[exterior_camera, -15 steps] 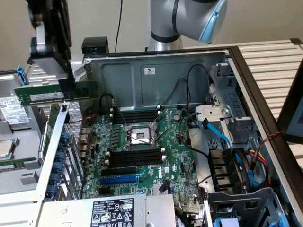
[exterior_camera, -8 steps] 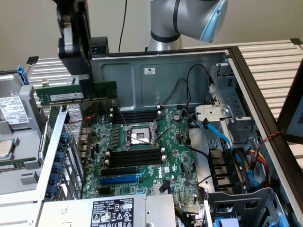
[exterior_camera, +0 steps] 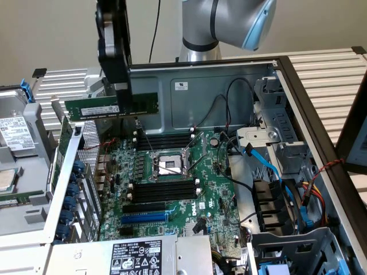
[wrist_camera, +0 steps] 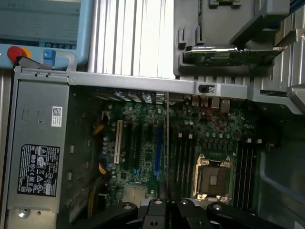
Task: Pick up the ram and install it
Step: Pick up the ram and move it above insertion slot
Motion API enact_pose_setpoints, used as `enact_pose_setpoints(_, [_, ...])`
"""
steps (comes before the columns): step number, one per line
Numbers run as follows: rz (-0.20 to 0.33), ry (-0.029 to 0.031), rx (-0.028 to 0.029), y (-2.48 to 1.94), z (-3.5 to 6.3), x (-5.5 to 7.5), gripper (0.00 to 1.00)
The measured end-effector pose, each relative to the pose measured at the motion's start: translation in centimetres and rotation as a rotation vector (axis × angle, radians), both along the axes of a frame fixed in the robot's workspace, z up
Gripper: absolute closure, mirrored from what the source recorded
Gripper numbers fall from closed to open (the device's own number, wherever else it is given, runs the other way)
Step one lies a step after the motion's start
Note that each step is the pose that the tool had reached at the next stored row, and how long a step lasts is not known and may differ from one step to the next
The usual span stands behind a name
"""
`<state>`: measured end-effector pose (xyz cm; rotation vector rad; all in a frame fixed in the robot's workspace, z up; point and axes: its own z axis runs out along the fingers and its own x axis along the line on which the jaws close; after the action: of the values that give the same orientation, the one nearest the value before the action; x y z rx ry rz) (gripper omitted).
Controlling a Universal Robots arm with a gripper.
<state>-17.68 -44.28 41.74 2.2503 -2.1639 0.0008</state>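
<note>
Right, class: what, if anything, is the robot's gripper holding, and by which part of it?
The ram, a long green stick held level. The gripper comes down from above and clamps it near the middle of its length.

You have soft, even room light. Exterior view: the gripper (exterior_camera: 122,106) reads as a dark silhouette, the ram (exterior_camera: 92,107) it clamps lit flat green; the ribbed table (exterior_camera: 327,74) glares pale. Wrist view: dimmer, greyish, that table washed out.

I have the gripper (exterior_camera: 123,106) pointing straight down, its jaws pinched shut on the ram (exterior_camera: 92,107), a little off its middle, stick held level. My grey arm (exterior_camera: 229,20) elbows in high behind it.
</note>
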Motion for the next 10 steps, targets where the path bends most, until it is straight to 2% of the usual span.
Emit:
enact_pose_setpoints(3, [0.0, -0.0001, 0.0, 0.92, -0.19, 0.5, 0.88])
enact_pose_setpoints(6, [0.0, 0.0, -0.0006, 1.53, -0.3, 1.2, 0.88])
enact_pose_setpoints(10, [-0.006, -0.0001, 0.0015, 1.67, -0.51, 1.9, 0.88])
